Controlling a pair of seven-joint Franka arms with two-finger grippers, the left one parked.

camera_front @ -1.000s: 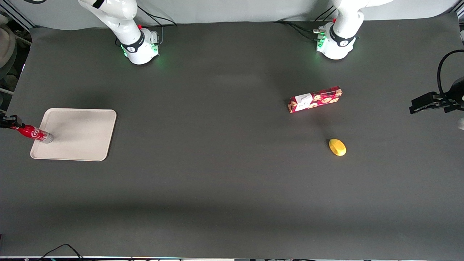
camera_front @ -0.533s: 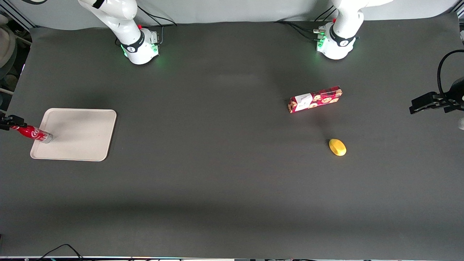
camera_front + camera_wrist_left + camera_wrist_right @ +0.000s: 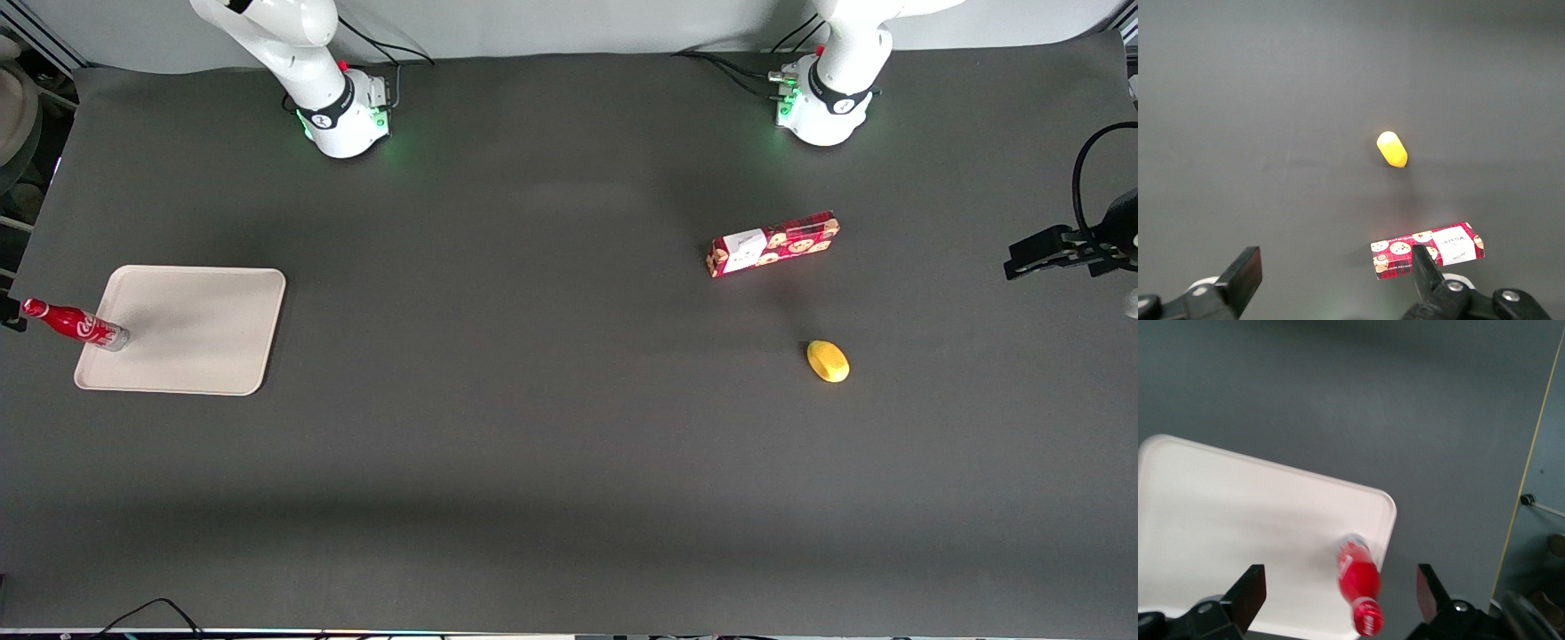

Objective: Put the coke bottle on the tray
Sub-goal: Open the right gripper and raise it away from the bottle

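The gripper (image 3: 1338, 600) hangs above the coke bottle (image 3: 1358, 597) with its fingers (image 3: 1248, 593) spread wide and nothing between them; they touch nothing. In the front view only a dark sliver of the gripper (image 3: 9, 313) shows, just beside the bottle's red cap. The coke bottle (image 3: 76, 325) stands on the tray (image 3: 204, 329), its clear base planted just inside the rim at the tray's edge toward the working arm's end of the bench (image 3: 533, 444). The beige tray lies flat on the dark bench. Well apart, toward the parked arm's end, sit a red cookie box (image 3: 773, 243) and, nearer the front camera than the box, a small yellow object (image 3: 828, 361).
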